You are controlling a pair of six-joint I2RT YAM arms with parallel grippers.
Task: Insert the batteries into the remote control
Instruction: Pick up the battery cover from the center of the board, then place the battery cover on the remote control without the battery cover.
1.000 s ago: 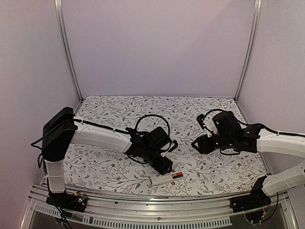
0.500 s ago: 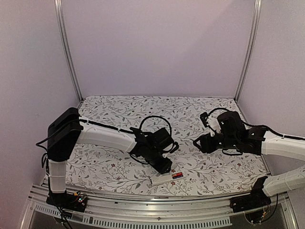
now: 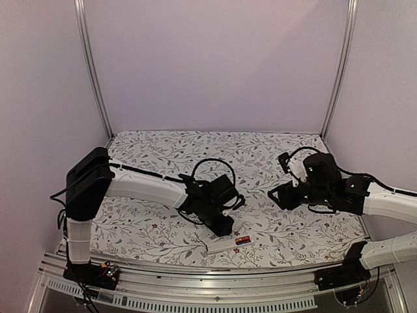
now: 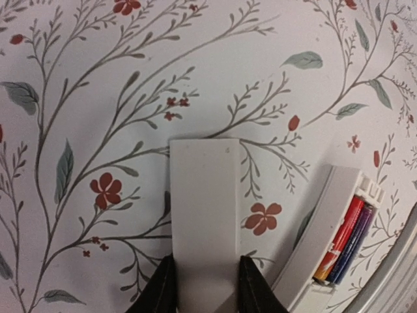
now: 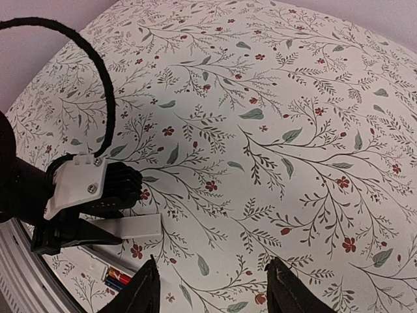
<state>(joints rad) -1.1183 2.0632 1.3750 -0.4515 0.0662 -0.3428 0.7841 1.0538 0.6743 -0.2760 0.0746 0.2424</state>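
Left claw (image 4: 207, 291) narrow, fingers against both long edges of cover strip (image 4: 203, 195). Remote control (image 4: 322, 222), batteries (image 4: 345, 238) in bay, lies just right of it. Right claw (image 5: 212, 290) part open above surface (image 5: 293, 98).

No lettering can be read anywhere, not even on the batteries (image 4: 342, 238).

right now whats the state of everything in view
slim white plastic remote control, back up, battery bay uncovered
red and dark cylindrical batteries, seated in bay
flat white plastic cover strip, off the remote, on table
left claw, closed on strip
right claw, open, empty
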